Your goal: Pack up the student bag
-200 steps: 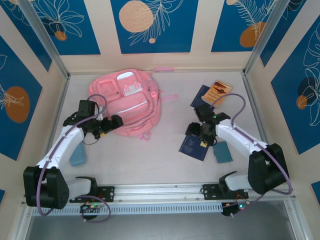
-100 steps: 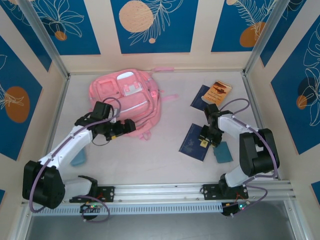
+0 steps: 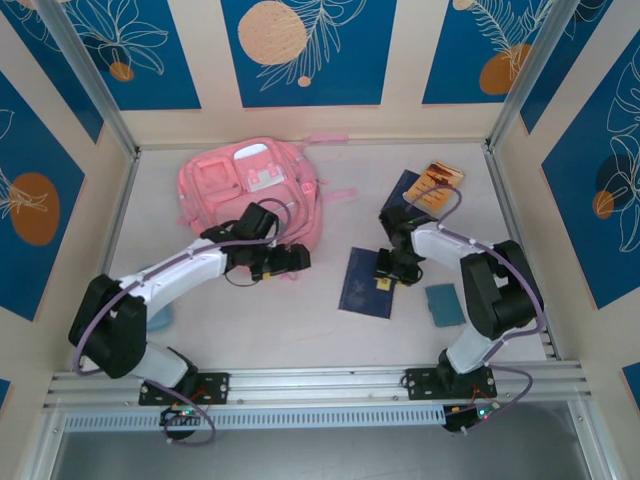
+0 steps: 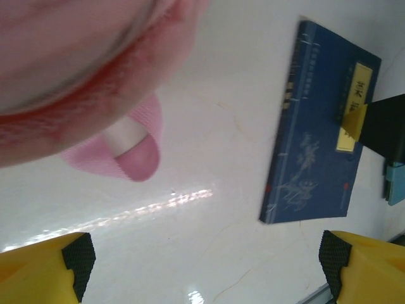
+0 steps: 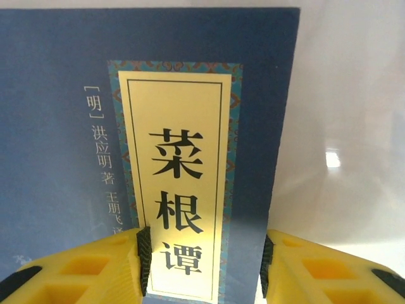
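Right wrist: your right gripper (image 5: 202,259) stands half-spread over one dark blue paperback book (image 5: 63,95), pinching nothing. Your left gripper (image 4: 205,256) is spread wide and empty, just beside the one large pink fabric backpack (image 3: 245,185) lying far-left on the pale table (image 3: 300,330). Further right lie a second dark blue book (image 3: 400,188) and one brown booklet (image 3: 438,185).

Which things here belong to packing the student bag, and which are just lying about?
For the job: pink bag; blue book; second blue book; brown booklet.
Probably lying about: right teal block; left teal block.
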Controlling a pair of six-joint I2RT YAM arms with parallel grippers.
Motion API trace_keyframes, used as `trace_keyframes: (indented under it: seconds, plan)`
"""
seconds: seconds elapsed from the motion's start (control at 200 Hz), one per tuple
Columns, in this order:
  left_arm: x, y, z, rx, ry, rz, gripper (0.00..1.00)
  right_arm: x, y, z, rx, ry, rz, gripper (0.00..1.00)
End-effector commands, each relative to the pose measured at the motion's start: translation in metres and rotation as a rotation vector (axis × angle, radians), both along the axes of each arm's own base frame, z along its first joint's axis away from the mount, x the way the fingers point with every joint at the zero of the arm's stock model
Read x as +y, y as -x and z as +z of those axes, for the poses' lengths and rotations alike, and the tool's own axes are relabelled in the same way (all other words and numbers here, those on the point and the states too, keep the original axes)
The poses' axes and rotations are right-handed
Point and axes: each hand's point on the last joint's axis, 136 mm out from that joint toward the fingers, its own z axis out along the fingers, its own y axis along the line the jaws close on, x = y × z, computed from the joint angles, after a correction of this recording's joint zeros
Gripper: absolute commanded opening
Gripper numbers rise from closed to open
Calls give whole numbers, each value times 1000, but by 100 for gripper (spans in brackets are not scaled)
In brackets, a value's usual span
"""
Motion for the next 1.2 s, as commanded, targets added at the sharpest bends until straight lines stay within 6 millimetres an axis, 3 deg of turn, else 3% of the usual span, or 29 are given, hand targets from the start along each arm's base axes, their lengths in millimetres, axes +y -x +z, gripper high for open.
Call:
trace_keyframes:
  seconds: [0.0,0.17,0.26,0.33,0.46,0.795,1.195]
  plan:
    - [-20,-4,3,-15,6,23,91,47,12,-9,15,-105,212,49]
    - [-33,6,-19,38,-17,22,81,71,10,7,-14,-209,242,46]
    - [-40,11,-28,69,-35,5,68,66,7,19,-31,-201,211,47]
    - [-44,12,-34,84,-60,-8,66,59,7,23,-25,-189,182,49]
    - [-49,12,-45,98,-106,-29,56,49,14,17,13,-173,159,52]
    - [-46,12,-71,148,-202,-58,38,51,30,1,75,-185,174,53]
    - [-47,17,-92,205,-273,-95,38,68,34,1,98,-228,205,42]
